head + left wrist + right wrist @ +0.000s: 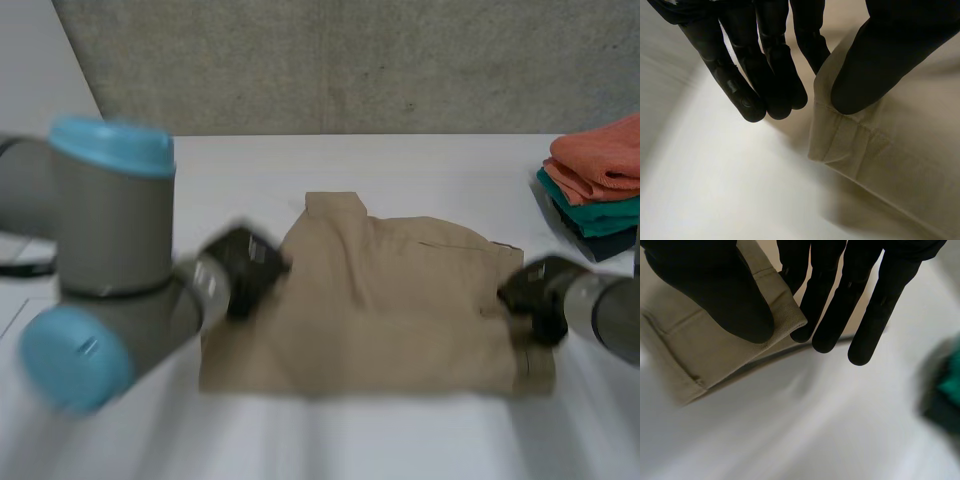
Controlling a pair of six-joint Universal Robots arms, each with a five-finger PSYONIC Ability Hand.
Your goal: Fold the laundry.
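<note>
A tan garment [390, 300] lies partly folded on the white table [400, 440], with a waistband flap sticking out at its far edge. My left hand [245, 268] is at the garment's left edge. In the left wrist view its thumb [875, 60] presses a lifted hem corner of the tan cloth [880, 160] against a finger behind it. My right hand [535, 290] is at the right edge. There its thumb [715, 290] pinches a seamed corner of the cloth [695, 355] against the fingers [825, 305].
A stack of folded clothes stands at the table's back right: an orange piece [600, 160] on top, a teal one [605, 212] below it and a dark one underneath. The teal piece [947, 385] lies close beside my right hand. A grey wall runs behind the table.
</note>
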